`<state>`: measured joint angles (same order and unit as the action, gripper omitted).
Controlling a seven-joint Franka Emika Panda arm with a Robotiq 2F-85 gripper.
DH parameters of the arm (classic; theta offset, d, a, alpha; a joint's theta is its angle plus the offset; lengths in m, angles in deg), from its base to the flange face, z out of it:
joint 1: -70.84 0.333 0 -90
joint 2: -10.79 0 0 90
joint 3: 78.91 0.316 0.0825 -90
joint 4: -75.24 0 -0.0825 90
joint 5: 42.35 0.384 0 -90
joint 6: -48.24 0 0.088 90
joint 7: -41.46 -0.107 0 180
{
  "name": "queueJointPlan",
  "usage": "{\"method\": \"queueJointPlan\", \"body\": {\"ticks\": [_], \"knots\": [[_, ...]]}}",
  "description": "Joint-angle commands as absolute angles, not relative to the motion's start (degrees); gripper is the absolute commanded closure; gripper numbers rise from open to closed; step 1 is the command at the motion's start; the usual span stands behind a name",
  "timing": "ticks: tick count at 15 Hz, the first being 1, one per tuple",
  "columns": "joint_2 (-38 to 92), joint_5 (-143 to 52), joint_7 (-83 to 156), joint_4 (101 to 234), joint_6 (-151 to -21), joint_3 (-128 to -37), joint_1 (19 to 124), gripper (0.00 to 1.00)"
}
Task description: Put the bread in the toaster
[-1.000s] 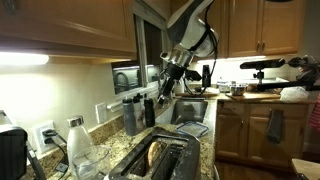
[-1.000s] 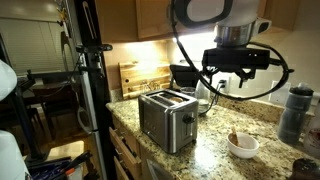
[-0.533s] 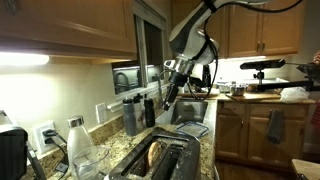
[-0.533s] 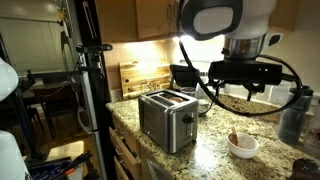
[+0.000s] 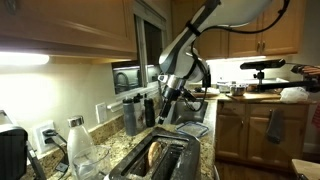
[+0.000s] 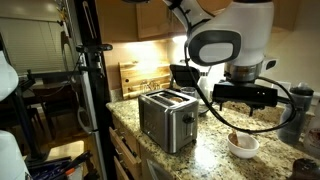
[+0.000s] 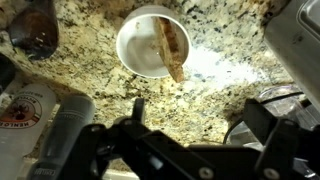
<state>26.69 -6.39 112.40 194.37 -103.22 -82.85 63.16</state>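
**Open gripper hanging over the bread in its bowl**

The gripper [image 7: 195,112] is hovering above the speckled granite counter [image 7: 90,60] with its jaws spread wide and nothing between them. In the wrist view its black fingers [image 7: 136,110] are reaching in from the bottom edge. The bread [image 7: 171,48] is sitting in a small white bowl [image 7: 136,45], propped on edge, with its brown crust leaning over the rim on the side nearer the gripper. The gripper is touching neither the bread nor the bowl.

In an exterior view the arm is bending down over the bowl [image 6: 242,147], which is sitting well in from the front edge of the counter. The toaster [image 6: 165,120] is standing on the same counter, apart from the bowl, with its two long slots facing up. A piece of bread is sitting in one of the slots. A tall dark bottle [image 6: 292,115] is standing near the bowl, on the side away from the toaster
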Motion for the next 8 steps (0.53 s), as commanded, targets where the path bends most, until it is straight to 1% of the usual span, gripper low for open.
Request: {"method": "queueJointPlan", "body": {"ticks": [1, 8], "knots": [[29.3, -8.4, 109.5, 192.0, -105.6, -80.1, 61.7, 0.0], [29.6, -8.5, 109.9, 191.9, -104.9, -78.9, 60.8, 0.0]]}}
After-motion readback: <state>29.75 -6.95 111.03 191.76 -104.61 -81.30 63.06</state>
